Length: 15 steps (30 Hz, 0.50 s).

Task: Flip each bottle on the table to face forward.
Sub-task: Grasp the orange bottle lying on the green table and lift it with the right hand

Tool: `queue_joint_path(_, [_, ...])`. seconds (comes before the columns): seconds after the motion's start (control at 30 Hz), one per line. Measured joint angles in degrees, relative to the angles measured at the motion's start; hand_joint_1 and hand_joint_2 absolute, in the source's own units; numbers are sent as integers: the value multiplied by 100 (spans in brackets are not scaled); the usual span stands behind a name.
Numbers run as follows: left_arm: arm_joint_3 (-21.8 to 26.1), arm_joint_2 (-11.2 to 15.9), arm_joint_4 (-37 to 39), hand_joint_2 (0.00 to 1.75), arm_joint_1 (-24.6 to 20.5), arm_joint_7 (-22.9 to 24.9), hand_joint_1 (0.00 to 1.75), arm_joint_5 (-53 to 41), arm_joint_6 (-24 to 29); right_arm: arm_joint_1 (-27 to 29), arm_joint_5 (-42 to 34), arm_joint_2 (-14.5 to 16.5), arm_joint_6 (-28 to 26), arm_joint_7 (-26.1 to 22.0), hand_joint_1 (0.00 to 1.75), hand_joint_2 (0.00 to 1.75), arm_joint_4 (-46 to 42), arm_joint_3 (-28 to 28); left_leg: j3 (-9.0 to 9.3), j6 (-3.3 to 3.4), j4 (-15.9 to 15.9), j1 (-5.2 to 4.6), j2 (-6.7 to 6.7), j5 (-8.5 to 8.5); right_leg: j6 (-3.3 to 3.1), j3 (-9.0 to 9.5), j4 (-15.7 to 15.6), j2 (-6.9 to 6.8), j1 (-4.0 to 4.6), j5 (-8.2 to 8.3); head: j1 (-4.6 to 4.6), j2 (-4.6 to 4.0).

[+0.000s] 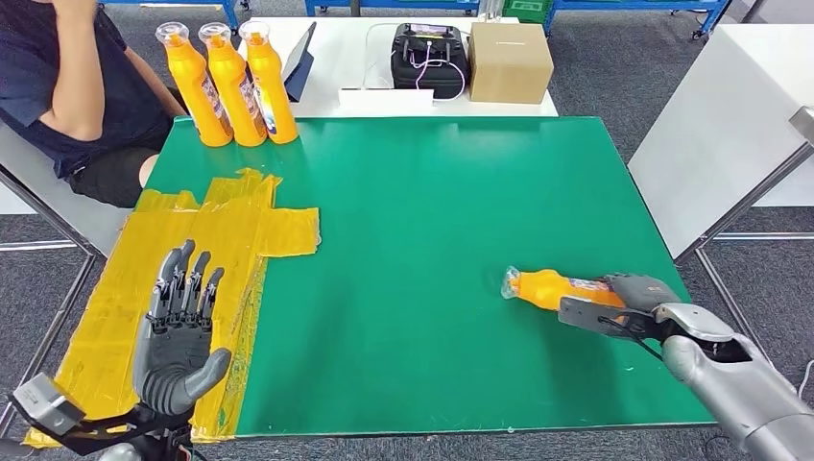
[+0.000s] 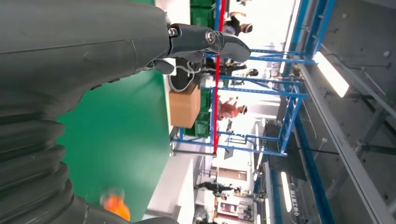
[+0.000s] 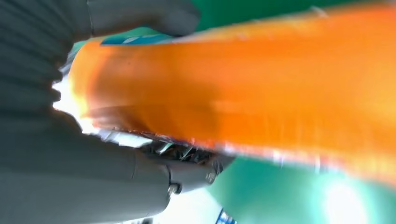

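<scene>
We see our right hand (image 1: 629, 298) gripping a glossy orange plastic bottle (image 1: 547, 287) lying on its side near the right edge of the smooth green mat (image 1: 432, 221), its clear cap pointing left. Our left hand (image 1: 178, 331) hovers open, fingers spread, over wrinkled yellow tape (image 1: 240, 226) at the near left. Three matching bottles (image 1: 230, 82) stand upright at the far left corner, touching. Beyond sit a cardboard box (image 1: 510, 60) and a black case (image 1: 429, 58) on a white table (image 1: 336, 43); grey carpet (image 1: 29, 279) surrounds it.

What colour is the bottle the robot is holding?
Orange. The bottle lies on its side in the right robot hand, clearest in the head view.
</scene>
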Motion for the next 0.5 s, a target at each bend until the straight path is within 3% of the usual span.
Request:
queue_joint_path(0.07, [1, -51, -86, 175, 173, -5, 0, 38, -64, 291, -761, 255, -92, 29, 175, 175, -459, -429, -7, -1, 1, -1, -3, 1, 0, -12, 3, 0, -2, 0, -3, 0])
queue_joint_path(0.17, [7, -109, -140, 175, 388, -75, 0, 18, -119, 639, -1723, 386, 17, 40, 175, 175, -1303, -964, -25, -2, 1, -1, -32, 5, 1, -27, 6, -22, -4, -1, -5, 0])
queue_joint_path(0.5, [77, -238, -230, 175, 633, -112, 0, -39, -163, 1068, -2569, 387, 94, -106, 175, 175, -2873, -1850, -48, -2, 1, -2, -30, 4, 1, -48, 6, -22, -7, -2, -2, 0])
